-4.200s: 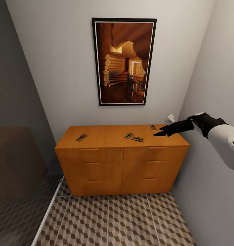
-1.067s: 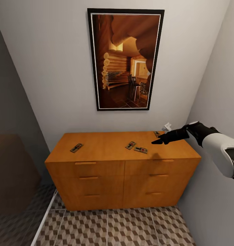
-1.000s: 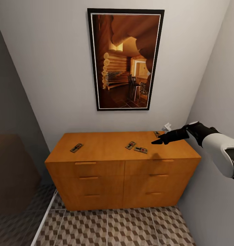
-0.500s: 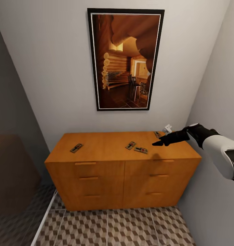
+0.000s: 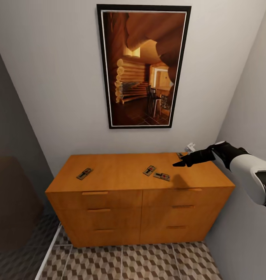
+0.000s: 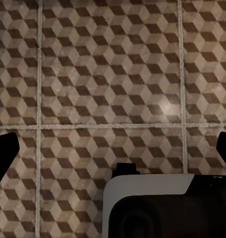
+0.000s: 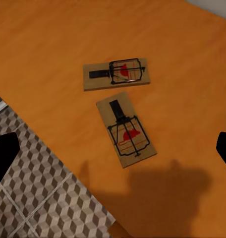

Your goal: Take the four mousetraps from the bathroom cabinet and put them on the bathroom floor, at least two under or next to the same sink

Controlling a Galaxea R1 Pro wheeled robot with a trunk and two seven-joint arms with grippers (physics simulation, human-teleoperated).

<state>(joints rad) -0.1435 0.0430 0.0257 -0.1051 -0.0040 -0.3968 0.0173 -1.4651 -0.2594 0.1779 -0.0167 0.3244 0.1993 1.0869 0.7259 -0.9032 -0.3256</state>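
Observation:
The orange-brown cabinet (image 5: 109,194) stands against the back wall, and the mousetraps lie on its flat top. One mousetrap (image 5: 84,173) is at the left, two (image 5: 149,170) (image 5: 162,176) lie close together right of the middle, and another (image 5: 181,155) sits near the back right, partly behind my hand. My right gripper (image 5: 179,163) hovers open above the top's right part. The right wrist view looks down on the pair of mousetraps (image 7: 116,74) (image 7: 126,130), its fingers (image 7: 4,153) wide apart. My left gripper's fingers (image 6: 4,151) are spread open over the bathroom floor (image 6: 108,74).
A large framed picture (image 5: 142,66) hangs above the cabinet. A grey wall (image 5: 249,97) closes in tightly on the right, a dark translucent panel (image 5: 12,194) on the left. A small white object (image 5: 190,147) sits at the back right corner. Patterned tiles (image 5: 129,264) lie before the cabinet.
The whole picture has shifted and the cabinet looks larger and lower, so the camera has come closer. My right gripper stays open over the cabinet's right part.

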